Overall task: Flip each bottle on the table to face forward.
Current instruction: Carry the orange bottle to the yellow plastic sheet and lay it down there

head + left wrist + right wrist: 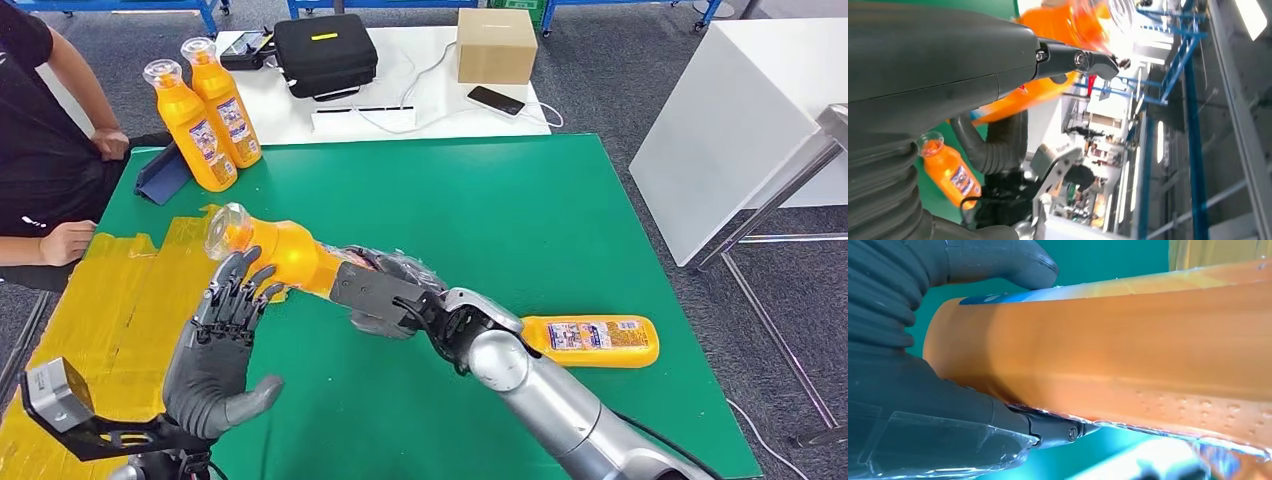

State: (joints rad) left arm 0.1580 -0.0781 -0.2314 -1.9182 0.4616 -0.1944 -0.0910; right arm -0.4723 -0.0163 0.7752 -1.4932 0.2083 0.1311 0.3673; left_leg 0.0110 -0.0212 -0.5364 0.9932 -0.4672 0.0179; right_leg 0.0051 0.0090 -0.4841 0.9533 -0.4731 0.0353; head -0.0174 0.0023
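Closest in, the left hand (222,345) stands open, fingertips touching the shoulder of the held bottle (285,255), whose lower body the right hand (385,295) grips. Its long axis runs near level above the green counter (480,200), cap toward the left hand, the nearer for the neck end

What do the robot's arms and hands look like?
The right arm is shiny silver metal with a round joint. Each hand has a grey ribbed cover and dark fingers: the left hand and the right hand. A grey bracket sits by the left wrist.
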